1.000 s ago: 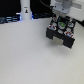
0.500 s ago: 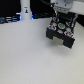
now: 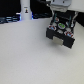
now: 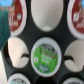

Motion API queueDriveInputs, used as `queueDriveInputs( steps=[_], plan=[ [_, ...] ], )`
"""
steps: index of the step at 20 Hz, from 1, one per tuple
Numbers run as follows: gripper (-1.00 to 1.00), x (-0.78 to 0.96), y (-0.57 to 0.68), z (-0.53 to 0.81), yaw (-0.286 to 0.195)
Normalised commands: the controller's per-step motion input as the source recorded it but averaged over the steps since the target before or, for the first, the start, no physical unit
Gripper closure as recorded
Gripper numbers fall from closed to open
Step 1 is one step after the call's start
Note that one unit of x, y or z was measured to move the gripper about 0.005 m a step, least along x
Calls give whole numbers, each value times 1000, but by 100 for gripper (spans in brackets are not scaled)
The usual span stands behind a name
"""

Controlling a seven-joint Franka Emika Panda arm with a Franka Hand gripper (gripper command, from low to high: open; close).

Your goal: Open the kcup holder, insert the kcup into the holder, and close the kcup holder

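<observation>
Drawer's out on the kcup holder [image 3: 61, 30], and the green-topped kcup [image 4: 46, 54] sits in a round slot directly under the tool. Insertion looks done; closing remains. Tool fingers aren't visible, so I cannot tell their state.

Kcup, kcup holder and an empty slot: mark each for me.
kcup [image 4: 45, 56], wrist view, green top.
kcup holder [image 3: 59, 41], exterior view, black drawer front.
empty slot [image 4: 46, 14], wrist view, pale round opening.
</observation>
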Motion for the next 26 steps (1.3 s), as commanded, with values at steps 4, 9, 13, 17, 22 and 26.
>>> queueDriveInputs(
  steps=[4,9,13,17,22,26],
  plan=[
    [-100,773,-427,58,11],
    [-100,708,-255,-30,49],
    [-100,687,-14,-100,81],
    [-100,359,195,-220,170],
    [-100,110,268,-201,205],
    [-100,-142,295,-140,203]
  ],
)
